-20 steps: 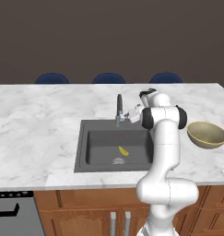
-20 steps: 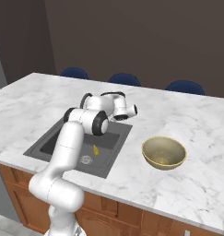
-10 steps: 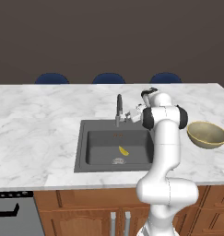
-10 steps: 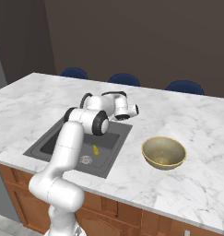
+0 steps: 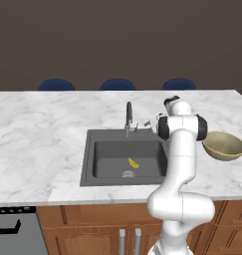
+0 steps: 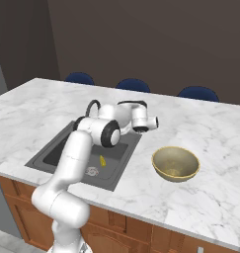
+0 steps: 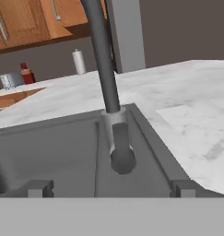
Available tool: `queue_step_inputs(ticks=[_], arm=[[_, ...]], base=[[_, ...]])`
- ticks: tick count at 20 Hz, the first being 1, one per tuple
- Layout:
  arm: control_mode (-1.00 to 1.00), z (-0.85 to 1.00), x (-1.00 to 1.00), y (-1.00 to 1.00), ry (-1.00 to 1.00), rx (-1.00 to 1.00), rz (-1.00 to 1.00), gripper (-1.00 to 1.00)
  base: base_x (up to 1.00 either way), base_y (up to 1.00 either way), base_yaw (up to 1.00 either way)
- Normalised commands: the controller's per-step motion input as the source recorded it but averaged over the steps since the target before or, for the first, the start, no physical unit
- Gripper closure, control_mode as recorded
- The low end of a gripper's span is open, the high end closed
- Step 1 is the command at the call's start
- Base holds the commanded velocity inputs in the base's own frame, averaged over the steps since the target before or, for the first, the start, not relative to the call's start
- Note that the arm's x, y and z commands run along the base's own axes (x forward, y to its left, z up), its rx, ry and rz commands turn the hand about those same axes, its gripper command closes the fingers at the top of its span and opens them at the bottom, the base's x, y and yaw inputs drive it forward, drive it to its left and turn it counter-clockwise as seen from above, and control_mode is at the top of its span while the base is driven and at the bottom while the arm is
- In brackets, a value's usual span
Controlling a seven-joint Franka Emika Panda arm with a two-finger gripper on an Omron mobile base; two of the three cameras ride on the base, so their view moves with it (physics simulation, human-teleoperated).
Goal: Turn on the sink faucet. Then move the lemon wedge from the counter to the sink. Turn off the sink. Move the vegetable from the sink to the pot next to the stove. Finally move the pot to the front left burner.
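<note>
Sink faucet [image 5: 128, 115] stands upright at the back rim of the sink [image 5: 103, 164], middle of the white marble counter [image 5: 43, 134]. In the hand view its dark stem [image 7: 104, 64] rises from a grey base, and a short lever with a round knob end [image 7: 122, 159] juts from that base straight toward the camera.

Lemon wedge [image 5: 133, 162] already lies on the sink floor, just above the round drain [image 5: 127, 174] in the left base view; also seen from the right base view [image 6: 102, 160]. No water stream can be made out, so whether the tap is running can't be told. Judging by the wedge's place, the step in hand is likely shutting the faucet off.

Key relation: the gripper [image 5: 150, 124] sits level with the faucet base, just to its right in the left base view, aimed sideways at it. In the hand view the lever knob lies dead ahead, centred between the two finger tips [image 7: 37, 188], close but apart from both. The lever's long axis points roughly along the approach line, but the gripper is backing away from the faucet to the right, so the next move likely carries it further off.

Gripper: jaws spread wide, holding nothing, touching nothing.

Tan bowl [image 5: 223, 145] sits on the counter right of the arm, well clear of the faucet.
</note>
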Motion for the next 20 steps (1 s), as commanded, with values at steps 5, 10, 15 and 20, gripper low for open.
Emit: queue_step_inputs(ticks=[5, 10, 15, 20], arm=[[-1.0, 0.25, -0.64, 0.0, 0.0, 0.01, -0.07, -1.0], [-1.0, 0.43, -0.7, 0.1, 0.0, 0.0, -0.11, -1.0], [-1.0, 0.42, -0.64, 0.34, 0.0, 0.0, -0.16, -1.0], [-1.0, 0.47, -0.53, 0.44, 0.01, 0.0, -0.2, -1.0]], base=[[0.0, 0.0, 0.0], [0.0, 0.0, 0.0], [0.0, 0.0, 0.0], [0.0, 0.0, 0.0]])
